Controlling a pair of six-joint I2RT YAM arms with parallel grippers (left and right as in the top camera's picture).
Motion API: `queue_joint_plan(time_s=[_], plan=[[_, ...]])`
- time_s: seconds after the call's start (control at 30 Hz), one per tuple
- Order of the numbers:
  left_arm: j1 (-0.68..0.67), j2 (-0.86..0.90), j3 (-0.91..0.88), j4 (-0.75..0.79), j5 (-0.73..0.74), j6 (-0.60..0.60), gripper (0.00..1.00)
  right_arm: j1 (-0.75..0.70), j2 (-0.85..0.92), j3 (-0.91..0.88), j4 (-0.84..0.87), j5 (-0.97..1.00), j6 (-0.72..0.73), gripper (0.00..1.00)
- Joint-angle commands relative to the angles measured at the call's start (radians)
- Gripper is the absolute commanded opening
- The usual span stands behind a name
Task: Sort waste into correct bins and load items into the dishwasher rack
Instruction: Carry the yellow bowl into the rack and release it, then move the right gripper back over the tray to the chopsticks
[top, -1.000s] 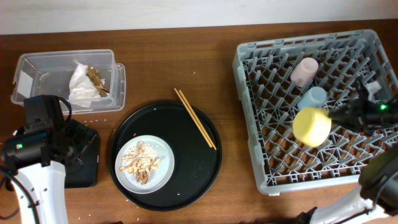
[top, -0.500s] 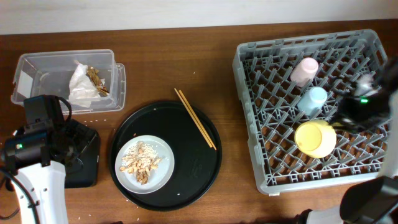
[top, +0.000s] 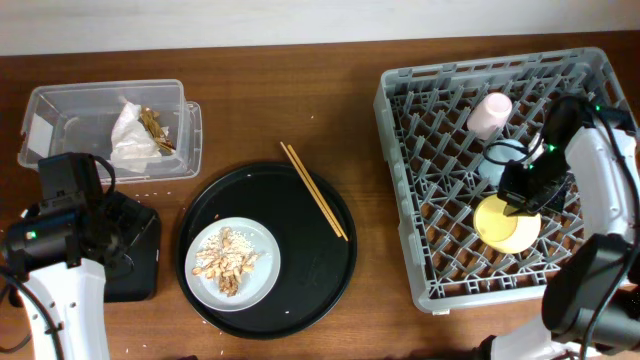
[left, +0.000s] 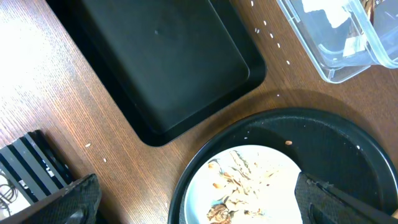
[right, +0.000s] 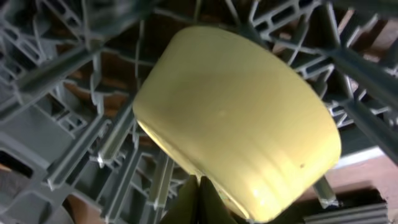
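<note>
The loading was well past halfway. In the dishwasher rack (top: 412, 230), at 3 o'clock on the counter (top: 300, 100), the pink cup (top: 490, 113) sat toward the rack's 12 o'clock edge. The light-blue cup (top: 497, 163) lay just below it, partly hidden by the right arm, and the yellow bowl (top: 503, 228) lay tilted among the pegs near the rack's middle. The right hand (right: 199, 199) was closed, with nothing visible between its fingers and its tips right at the bowl's rim. Whether they touched the rim could not be told.

At 10 o'clock the clear tub (top: 70, 115) already held the crumpled napkin (top: 130, 145) and the brown wrapper scrap (top: 155, 128). The shallow black tray (left: 168, 62), at 8 o'clock, showed nothing inside in the left wrist view.

Three things remained on the round black tray (top: 320, 265) at 6 o'clock: the plate (top: 265, 262), the heap of food scraps (top: 228, 262) on it, and the chopsticks (top: 315, 192) lying across the tray's 1 o'clock rim. The left hand (left: 196, 190) hung wide open and held nothing, above the gap between the shallow tray and the plate. The scraps probably had to be emptied before the plate and chopsticks could join the rack.
</note>
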Motion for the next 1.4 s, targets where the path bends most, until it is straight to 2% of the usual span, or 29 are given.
queue_joint_plan(time_s=[0.0,0.27,0.47,0.53,0.63,0.7,0.8,0.83,0.87,0.9,0.93,1.03,1.07,1.1,1.23,1.37], plan=[[0.005,-0.012,-0.003,0.000,-0.001,-0.009,0.99,-0.015,0.010,-0.006,0.031,0.093,0.060,0.04],[0.005,-0.012,-0.003,0.000,-0.001,-0.009,0.99,-0.096,0.010,0.029,0.052,0.108,0.067,0.04],[0.005,-0.012,-0.003,0.000,-0.001,-0.009,0.99,-0.106,0.007,0.085,0.023,0.095,0.066,0.04],[0.005,-0.012,-0.003,-0.001,-0.001,-0.009,0.99,-0.101,0.000,0.099,-0.003,0.035,0.045,0.04],[0.005,-0.012,-0.003,-0.001,-0.001,-0.009,0.99,-0.072,-0.049,0.127,-0.040,-0.215,-0.098,0.04],[0.005,-0.012,-0.003,0.000,-0.001,-0.009,0.99,-0.029,-0.096,0.141,-0.044,-0.307,-0.108,0.05],[0.005,-0.012,-0.003,0.000,-0.001,-0.009,0.99,0.100,-0.174,0.153,-0.018,-0.365,-0.107,0.20],[0.005,-0.012,-0.003,0.000,-0.001,-0.009,0.99,0.162,-0.195,0.153,0.003,-0.373,-0.107,0.33],[0.005,-0.012,-0.003,0.000,-0.001,-0.009,0.99,0.231,-0.208,0.153,0.029,-0.372,-0.107,0.52],[0.005,-0.012,-0.003,-0.001,-0.001,-0.009,0.99,0.299,-0.211,0.153,0.058,-0.372,-0.107,0.96],[0.005,-0.012,-0.003,-0.001,-0.001,-0.009,0.99,0.371,-0.209,0.152,0.095,-0.371,-0.108,0.99],[0.005,-0.012,-0.003,0.000,-0.001,-0.009,0.99,0.544,-0.176,0.152,0.212,-0.349,-0.133,0.99],[0.005,-0.012,-0.003,0.000,-0.001,-0.009,0.99,0.608,-0.154,0.152,0.264,-0.299,-0.132,0.84],[0.005,-0.012,-0.003,-0.001,-0.001,-0.009,0.99,0.653,-0.135,0.152,0.301,-0.243,-0.121,0.79],[0.005,-0.012,-0.003,0.000,-0.001,-0.009,0.99,0.804,-0.010,0.152,0.427,0.010,-0.025,0.79],[0.005,-0.012,-0.003,-0.001,-0.001,-0.009,0.99,0.864,0.117,0.152,0.540,0.070,-0.015,0.79]])
